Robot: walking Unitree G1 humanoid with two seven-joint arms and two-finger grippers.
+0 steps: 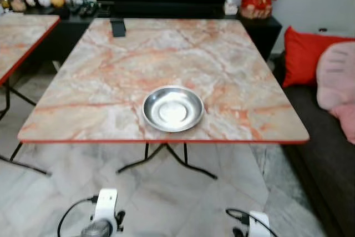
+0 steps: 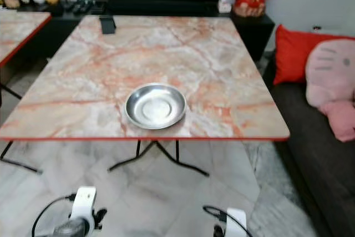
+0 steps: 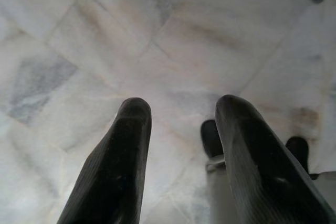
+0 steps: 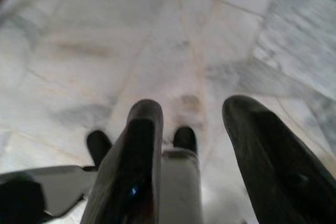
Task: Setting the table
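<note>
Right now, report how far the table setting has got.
Done: one steel plate lies on the marble-patterned table, near its front edge. In hand: nothing; the left gripper and the right gripper both hang open over the floor tiles, holding nothing. Left: probably any other tableware; the only other thing on the table is a small dark object at the far edge.

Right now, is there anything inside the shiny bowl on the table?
No. The steel bowl sits near the table's front edge, showing just its bare, shiny bottom. Whatever lies underneath it is hidden.
</note>
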